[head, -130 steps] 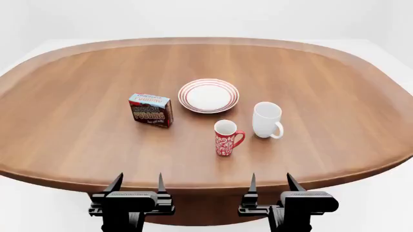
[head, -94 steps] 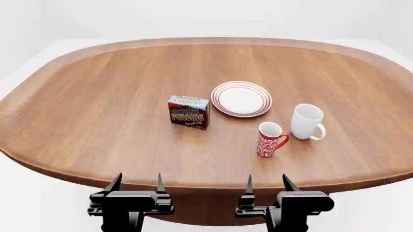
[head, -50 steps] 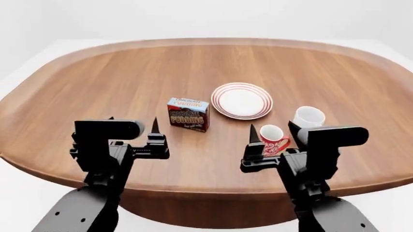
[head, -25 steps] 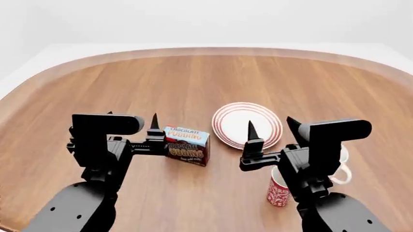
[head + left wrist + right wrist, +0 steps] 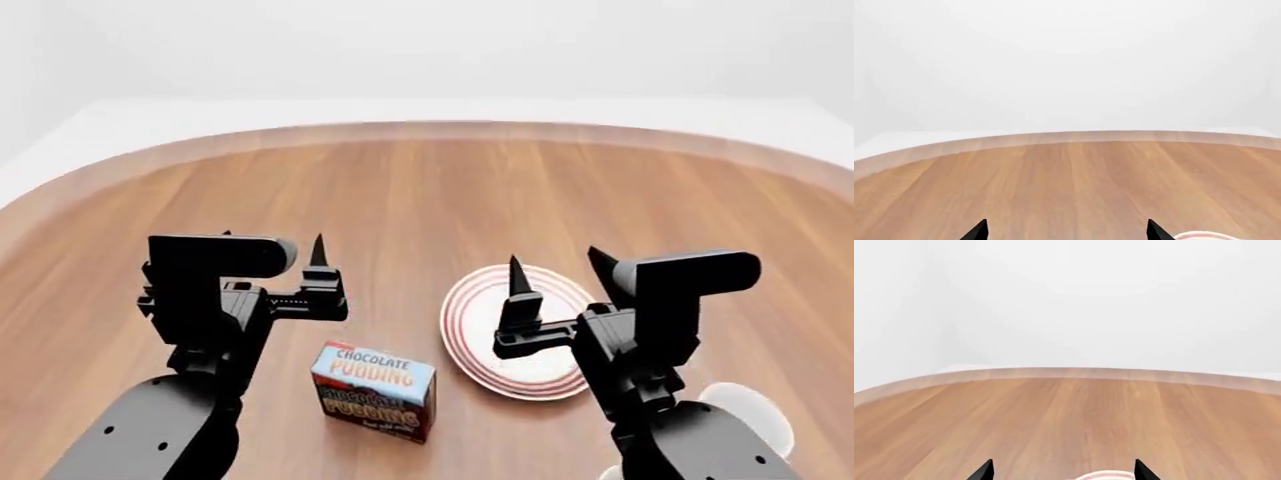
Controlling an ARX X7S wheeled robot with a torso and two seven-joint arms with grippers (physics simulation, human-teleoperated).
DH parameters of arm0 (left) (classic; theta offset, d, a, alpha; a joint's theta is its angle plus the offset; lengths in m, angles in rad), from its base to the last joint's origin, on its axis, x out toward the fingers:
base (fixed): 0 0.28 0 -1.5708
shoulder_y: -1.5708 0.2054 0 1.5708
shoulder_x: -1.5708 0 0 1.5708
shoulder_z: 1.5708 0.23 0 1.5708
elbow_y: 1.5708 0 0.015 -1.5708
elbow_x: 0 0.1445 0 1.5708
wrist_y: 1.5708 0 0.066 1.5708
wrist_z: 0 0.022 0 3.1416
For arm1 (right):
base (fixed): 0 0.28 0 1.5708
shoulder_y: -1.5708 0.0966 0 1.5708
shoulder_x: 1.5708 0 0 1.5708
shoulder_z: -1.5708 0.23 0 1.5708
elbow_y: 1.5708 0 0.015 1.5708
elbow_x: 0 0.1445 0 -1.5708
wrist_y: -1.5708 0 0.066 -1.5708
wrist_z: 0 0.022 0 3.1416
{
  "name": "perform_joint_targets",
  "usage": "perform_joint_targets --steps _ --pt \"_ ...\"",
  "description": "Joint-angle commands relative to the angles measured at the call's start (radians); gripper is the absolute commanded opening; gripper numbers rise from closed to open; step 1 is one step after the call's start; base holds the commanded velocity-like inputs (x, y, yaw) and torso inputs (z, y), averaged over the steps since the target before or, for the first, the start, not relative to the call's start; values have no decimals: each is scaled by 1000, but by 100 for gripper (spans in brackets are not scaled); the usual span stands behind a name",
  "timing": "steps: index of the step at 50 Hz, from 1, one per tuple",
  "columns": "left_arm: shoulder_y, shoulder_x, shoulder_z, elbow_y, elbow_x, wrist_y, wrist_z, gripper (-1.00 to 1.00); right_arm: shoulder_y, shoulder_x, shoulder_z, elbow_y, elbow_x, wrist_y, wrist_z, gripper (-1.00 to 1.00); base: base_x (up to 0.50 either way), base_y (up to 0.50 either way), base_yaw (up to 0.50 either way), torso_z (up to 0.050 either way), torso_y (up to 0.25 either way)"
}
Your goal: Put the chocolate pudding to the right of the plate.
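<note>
The chocolate pudding (image 5: 374, 390), a dark brown carton with a light blue top, stands on the wooden table (image 5: 400, 190) in the head view, below my left gripper (image 5: 274, 250). To its right lies the plate (image 5: 470, 340), white with red rings, partly covered by my right gripper (image 5: 555, 262). Both grippers hover above the table, open and empty. In the left wrist view the left gripper (image 5: 1066, 231) shows only its two tips, with a sliver of the plate (image 5: 1201, 236) beside one of them. The right gripper (image 5: 1063, 471) has the plate's rim (image 5: 1101, 476) beyond its tips.
A plain white mug (image 5: 745, 408) peeks out behind my right arm at the lower right of the head view. The red mug is hidden. Bare wood (image 5: 1067, 175) stretches ahead of both grippers to the table's curved far edge (image 5: 1087, 372).
The pudding, plate and mug have slid down in the head view as the view moved forward over the table. Both raised grippers keep their places in the view, still open.
</note>
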Motion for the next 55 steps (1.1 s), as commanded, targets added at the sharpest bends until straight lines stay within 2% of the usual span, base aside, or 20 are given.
perform_joint_targets --steps 1,17,31,40,52,55 --pt "2 -6 4 -8 -5 11 -3 100 -7 3 -5 9 5 -12 1 100 500 0 0 0 0" --pt "1 -13 9 -4 -14 11 -13 100 -2 3 -4 12 21 -4 10 100 500 0 0 0 1" --pt "2 -19 13 -7 -22 17 -20 100 9 13 -10 -3 36 19 22 100 20 0 0 0 0" --pt "1 -23 16 -15 -26 22 -23 100 69 81 -72 -98 53 206 67 100 0 0 0 0 0" --pt "-1 -27 18 -22 -33 26 -29 100 156 85 7 -146 157 406 73 100 0 0 0 0 0" --pt "-1 -29 20 -25 -34 28 -30 100 193 82 47 -155 229 511 46 100 0 0 0 0 0"
